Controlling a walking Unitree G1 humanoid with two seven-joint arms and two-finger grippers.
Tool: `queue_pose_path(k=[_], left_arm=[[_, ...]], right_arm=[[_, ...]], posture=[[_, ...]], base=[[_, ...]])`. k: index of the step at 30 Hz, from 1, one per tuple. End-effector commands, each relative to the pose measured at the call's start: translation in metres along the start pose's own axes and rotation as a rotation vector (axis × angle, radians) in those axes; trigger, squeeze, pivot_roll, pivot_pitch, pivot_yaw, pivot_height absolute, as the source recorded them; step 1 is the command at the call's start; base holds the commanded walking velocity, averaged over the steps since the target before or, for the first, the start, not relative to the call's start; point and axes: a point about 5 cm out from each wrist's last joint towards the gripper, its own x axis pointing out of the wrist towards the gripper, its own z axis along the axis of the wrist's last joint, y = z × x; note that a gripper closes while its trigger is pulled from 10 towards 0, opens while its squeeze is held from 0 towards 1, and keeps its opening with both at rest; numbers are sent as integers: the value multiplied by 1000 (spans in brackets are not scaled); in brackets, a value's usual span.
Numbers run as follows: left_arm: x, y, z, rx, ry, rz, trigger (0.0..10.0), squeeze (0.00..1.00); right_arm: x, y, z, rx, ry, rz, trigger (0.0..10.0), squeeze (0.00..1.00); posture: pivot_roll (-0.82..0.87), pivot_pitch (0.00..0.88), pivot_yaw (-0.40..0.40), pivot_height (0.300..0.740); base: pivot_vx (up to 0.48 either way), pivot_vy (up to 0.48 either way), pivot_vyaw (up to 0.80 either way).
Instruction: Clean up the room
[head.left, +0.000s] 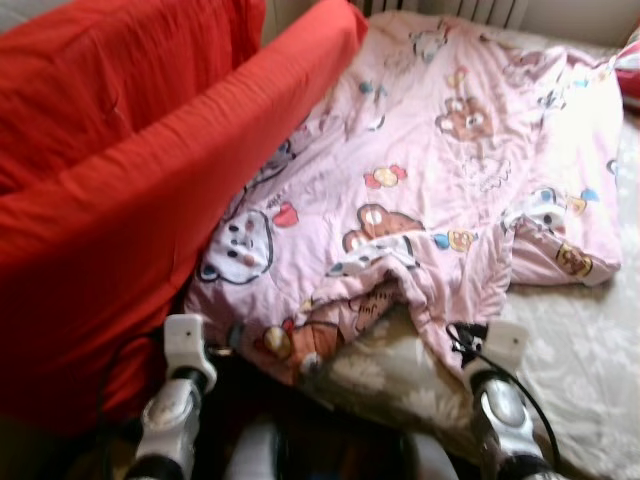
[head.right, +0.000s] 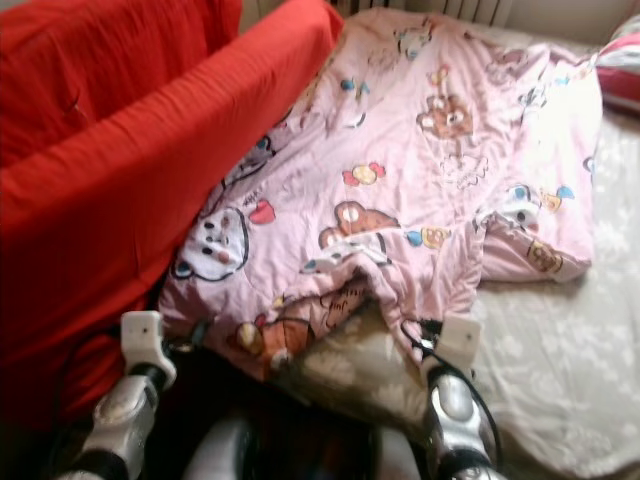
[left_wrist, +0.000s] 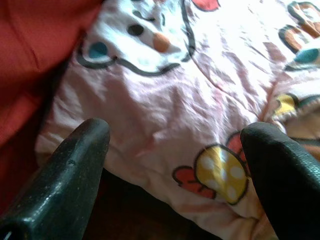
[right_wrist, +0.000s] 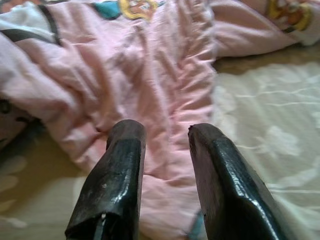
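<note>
Quilt (head.left: 440, 170) folds lie beyond right tool (right_wrist: 165, 135) tips; left tool (left_wrist: 175, 135) gapes.

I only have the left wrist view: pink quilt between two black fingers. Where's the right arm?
Observer: The right gripper is at the pink quilt's near corner, fingers open above a fold.
Operator: What's under the quilt on that side?
Observer: A pale flowered sheet.
Operator: Quilt spread flat?
Observer: No, its near edge is bunched and its left side runs up against a red sofa.
</note>
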Motion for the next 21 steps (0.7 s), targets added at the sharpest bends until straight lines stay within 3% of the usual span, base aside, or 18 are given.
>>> queue_pose_path(k=[1, 10, 11, 12, 21], left_arm=[[-6, 7, -8, 7, 35, 15, 10000, 0], [-6, 6, -9, 13, 38, 9, 10000, 0], [-7, 6, -9, 13, 37, 8, 10000, 0], [-7, 6, -9, 13, 37, 8, 10000, 0], [-8, 3, -10, 20, 33, -10, 10000, 0]], right_arm=[[-4, 0, -10, 2, 43, -9, 10000, 0], [-4, -7, -16, -34, 112, -55, 10000, 0], [-4, -8, -16, -24, 113, -53, 10000, 933], [-4, -8, -15, -22, 113, -53, 10000, 1000], [0, -9, -15, -92, 179, -42, 10000, 1000]], posture=[[154, 213, 0, 641], [156, 218, 3, 641], [158, 222, 4, 641], [158, 222, 4, 641], [166, 254, 12, 641]], base=[[0, 0, 0], [0, 0, 0], [0, 0, 0], [0, 0, 0], [0, 0, 0]])
